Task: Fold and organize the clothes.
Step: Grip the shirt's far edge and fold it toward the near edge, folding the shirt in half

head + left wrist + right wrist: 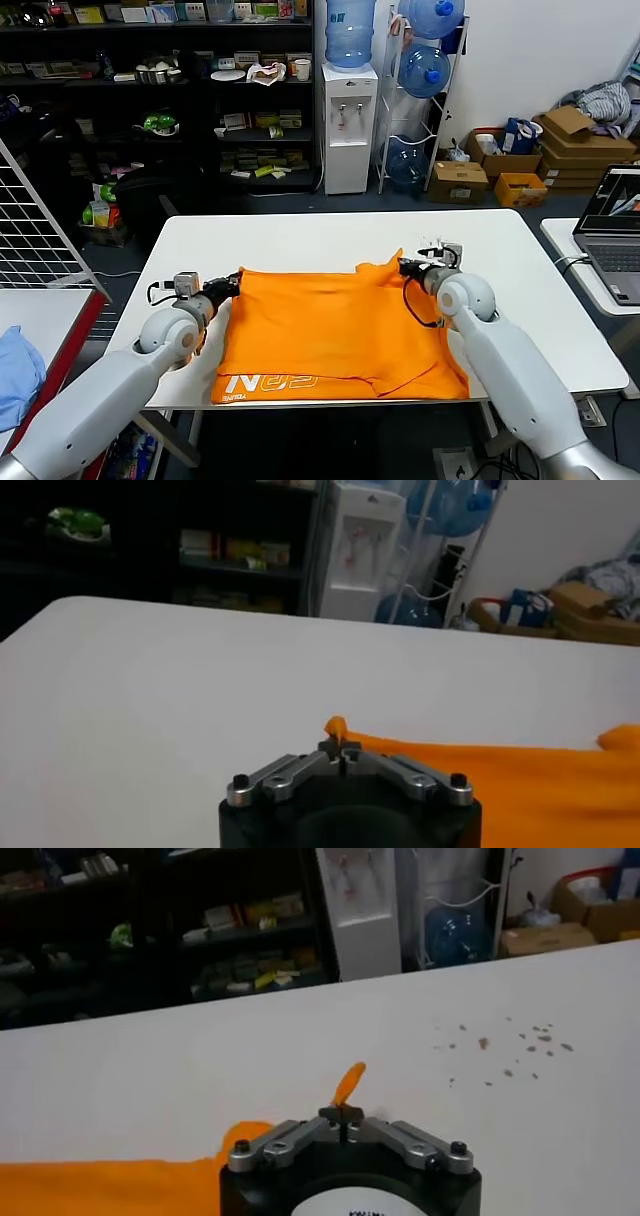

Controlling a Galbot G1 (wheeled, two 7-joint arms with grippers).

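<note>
The orange T-shirt (335, 330) lies folded on the white table (300, 235), with white lettering along its near edge. My left gripper (237, 281) is shut on the shirt's far left corner; a tip of orange fabric (336, 726) pokes up between its jaws in the left wrist view. My right gripper (402, 266) is shut on the far right corner, which stands up in a peak; the right wrist view shows an orange tip (348, 1084) pinched in the jaws. Both grippers hold their corners just above the table.
A light blue cloth (18, 372) lies on a side table at the left. A laptop (612, 228) sits on a table at the right. Shelves, a water dispenser (348, 120) and cardboard boxes (570, 145) stand beyond the table's far edge.
</note>
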